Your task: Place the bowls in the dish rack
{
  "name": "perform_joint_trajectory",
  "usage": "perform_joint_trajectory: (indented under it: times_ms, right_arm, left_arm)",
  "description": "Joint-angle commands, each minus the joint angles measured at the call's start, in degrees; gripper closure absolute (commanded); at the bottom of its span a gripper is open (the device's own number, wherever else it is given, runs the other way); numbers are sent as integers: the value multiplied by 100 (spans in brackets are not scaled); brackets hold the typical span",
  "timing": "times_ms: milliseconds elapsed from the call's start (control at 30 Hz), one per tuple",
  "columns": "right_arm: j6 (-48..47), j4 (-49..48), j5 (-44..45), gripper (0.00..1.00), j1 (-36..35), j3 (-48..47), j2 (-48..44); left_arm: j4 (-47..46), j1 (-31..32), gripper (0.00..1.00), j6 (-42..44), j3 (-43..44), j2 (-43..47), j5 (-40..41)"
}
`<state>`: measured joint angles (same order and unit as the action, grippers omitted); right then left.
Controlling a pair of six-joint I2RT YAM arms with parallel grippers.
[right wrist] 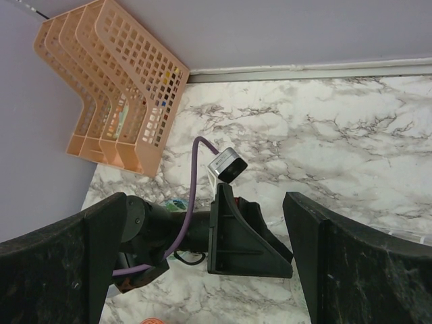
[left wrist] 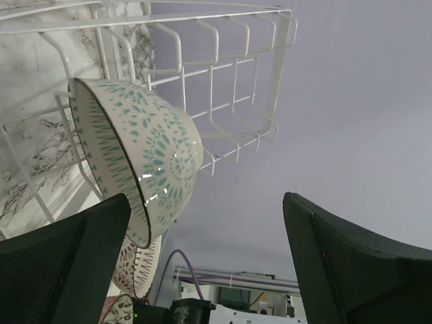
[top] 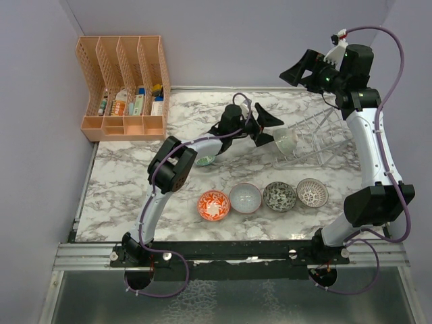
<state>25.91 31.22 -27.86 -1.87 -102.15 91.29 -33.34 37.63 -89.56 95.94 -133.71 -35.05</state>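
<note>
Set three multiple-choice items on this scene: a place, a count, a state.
1. Where is the pale green bowl? A in the dish rack; B in the orange organizer; C flat on the table.
2. How many bowls form the near row? A two; B four; C six.
3. The right gripper is: A open; B shut on a bowl; C shut, empty.
Answers: 1A, it stands on edge among the ribs; 2B, red-orange bowl, blue-grey bowl, dark grey bowl, lattice bowl; 3A, its jaws stand wide apart, empty.
</note>
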Motion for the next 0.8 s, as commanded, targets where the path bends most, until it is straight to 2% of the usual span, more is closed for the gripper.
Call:
perform_joint_trajectory:
  times_ms: [0,200,533,633,767]
  right_arm:
    - [46,-204,-119,0,29,25,-173]
    - [29,-170,-81,0,31,17,-225]
    - [32,-178,-109,0,29,84,-326]
    - [45,-197,-135,0,29,110,-373]
    - [54,-235,-173,0,29,154,-418]
  left_arm:
    - [-63,34,1,132,-197,316,-194]
    - [159,-13,1,354,-514,601,-187]
    - [1221,-370,1,1317,-1252,1393,-107]
    - [1847,-538,2,1850,-1377,1685,-42]
    - [3123,-664,14,2833,-1272,1968,144]
